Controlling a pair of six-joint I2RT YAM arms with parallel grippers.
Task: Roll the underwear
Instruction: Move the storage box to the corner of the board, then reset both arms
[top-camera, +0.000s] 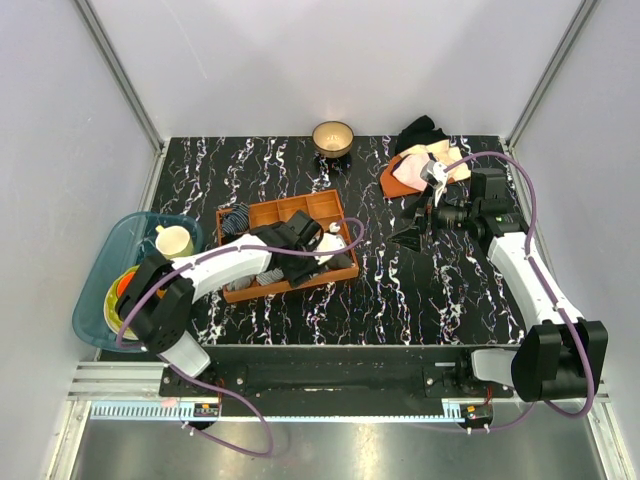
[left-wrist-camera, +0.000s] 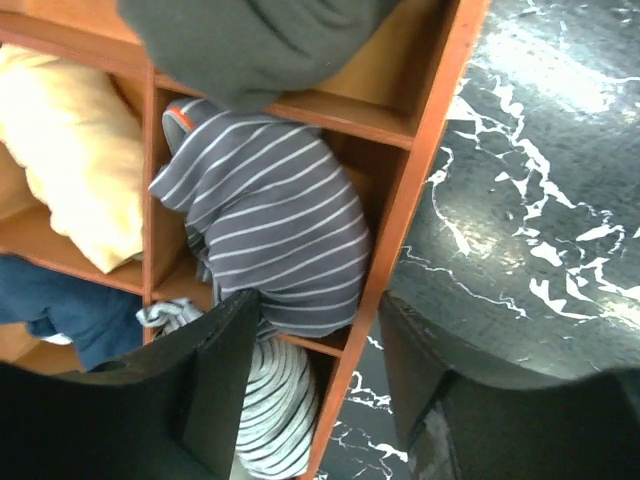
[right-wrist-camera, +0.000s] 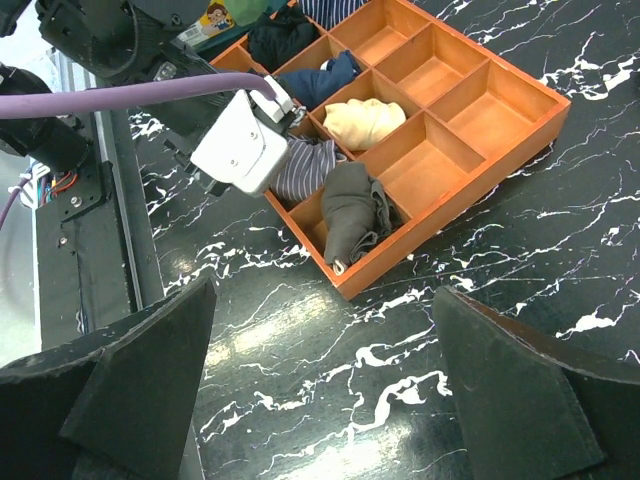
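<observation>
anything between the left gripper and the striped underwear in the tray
Nothing visible. The left gripper hangs open right above the underwear, which lies bunched in an edge compartment of the wooden tray. The tray's outer wall runs under the gap, so one finger may come down outside it.

I see a black marble table (top-camera: 400, 300) boxed by pale grey walls (top-camera: 250, 60), a metal rail (top-camera: 120, 378) along its near edge.

Top camera looks down on the whole table (top-camera: 400, 300); left wrist sits close over the orange tray (left-wrist-camera: 405, 200) (right wrist sees it from farther off).
</observation>
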